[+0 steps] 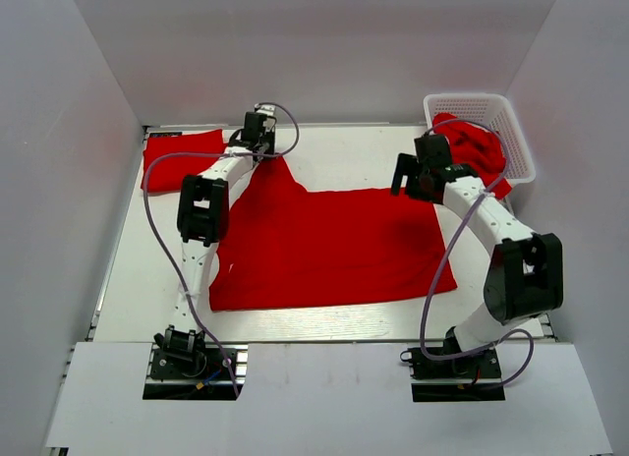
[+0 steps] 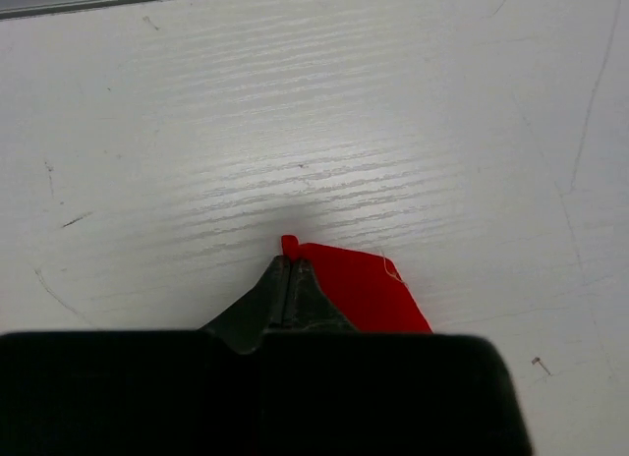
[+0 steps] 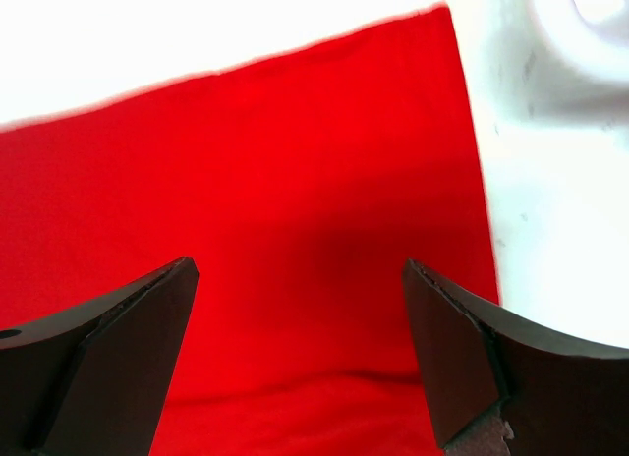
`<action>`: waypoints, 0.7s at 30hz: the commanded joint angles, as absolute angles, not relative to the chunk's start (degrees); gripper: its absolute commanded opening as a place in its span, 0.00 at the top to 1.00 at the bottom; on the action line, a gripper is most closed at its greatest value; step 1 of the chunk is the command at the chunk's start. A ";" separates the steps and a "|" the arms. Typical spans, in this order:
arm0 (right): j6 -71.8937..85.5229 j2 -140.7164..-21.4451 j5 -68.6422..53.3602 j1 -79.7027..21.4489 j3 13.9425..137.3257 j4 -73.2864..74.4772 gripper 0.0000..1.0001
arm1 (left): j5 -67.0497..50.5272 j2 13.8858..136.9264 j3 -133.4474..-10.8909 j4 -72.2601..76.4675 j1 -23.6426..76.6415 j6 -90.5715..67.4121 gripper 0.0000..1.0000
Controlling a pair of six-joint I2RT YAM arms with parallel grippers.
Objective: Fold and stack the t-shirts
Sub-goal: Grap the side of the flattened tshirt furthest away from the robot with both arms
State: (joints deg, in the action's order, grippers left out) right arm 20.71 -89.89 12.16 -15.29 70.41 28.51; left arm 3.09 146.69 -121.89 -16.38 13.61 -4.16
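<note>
Currently your left end effector [image 2: 287, 267] pinches a corner of the t-shirt [image 1: 324, 245] spread left of the basket [image 1: 474, 98]; the right end effector [image 3: 300, 269] gapes above it. The fold seems to be starting: close the right next.

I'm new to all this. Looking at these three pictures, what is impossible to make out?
Top view: how many t-shirts fill the basket; they are bunched and the right arm covers part.
Left wrist view: how much of the spread t-shirt the shut left gripper pinches; its own body blocks the lower frame.
Right wrist view: that shirt's full outline; it runs past the edges.
</note>
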 commanded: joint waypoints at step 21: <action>45.69 -120.23 33.65 -16.88 100.19 35.67 0.10 | -1.49 133.15 -105.65 -11.07 13.01 -4.66 1.00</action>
State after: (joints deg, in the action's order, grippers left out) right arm 41.63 -118.89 27.79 -17.45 96.68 31.00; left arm -0.97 138.52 -107.24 -9.21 12.97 -5.19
